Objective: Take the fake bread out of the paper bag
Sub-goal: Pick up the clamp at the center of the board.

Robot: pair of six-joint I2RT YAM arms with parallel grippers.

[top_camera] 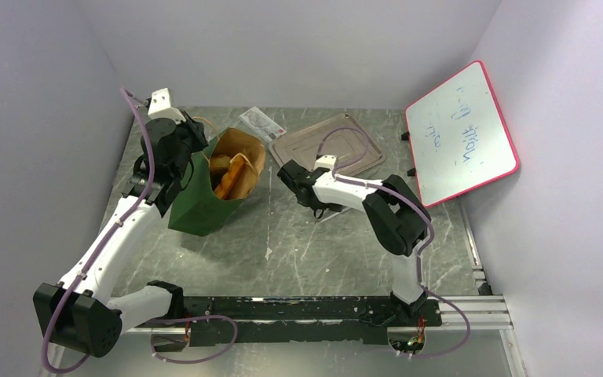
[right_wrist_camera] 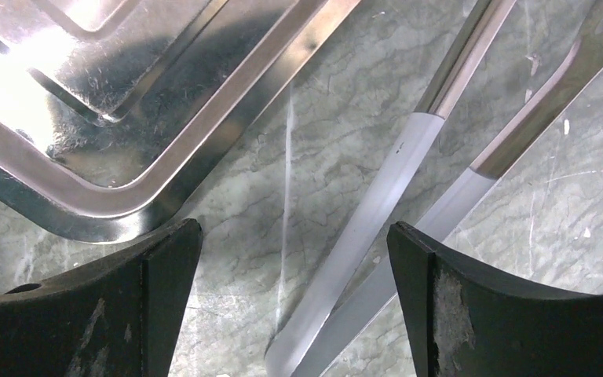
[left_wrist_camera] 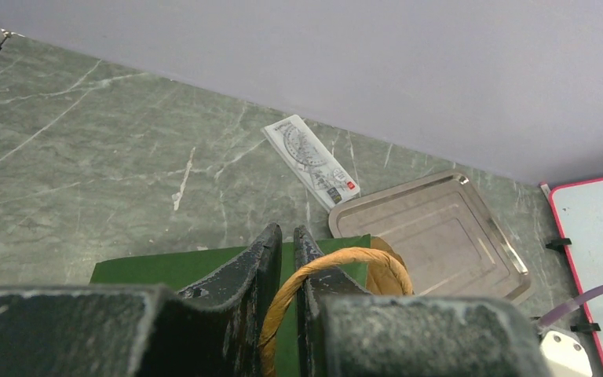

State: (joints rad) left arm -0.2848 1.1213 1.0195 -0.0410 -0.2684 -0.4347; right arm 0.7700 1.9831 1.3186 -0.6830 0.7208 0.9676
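The left gripper (left_wrist_camera: 286, 236) is pinched on a handle (left_wrist_camera: 345, 259) of the bag (top_camera: 200, 206) at ten o'clock, bread (top_camera: 232, 174) inside. A tug could tear that loop or tip the bag, I reckon. The right gripper (right_wrist_camera: 294, 229) hangs spread over the grey marbled table (top_camera: 322, 243) by the tray (top_camera: 361, 153) at one o'clock; pale walls (top_camera: 283, 47).

I see the bag (top_camera: 202, 203) just under my left gripper (left_wrist_camera: 286, 236) — dark green outside, brown kraft inside, its mouth open. Its tan handle (left_wrist_camera: 338, 263) loops up between that gripper's fingers, which are pinched close on it. The bread (top_camera: 232, 177) — orange and golden pieces bunched together — sits inside the mouth, just beside the gripper. I can't count the pieces.
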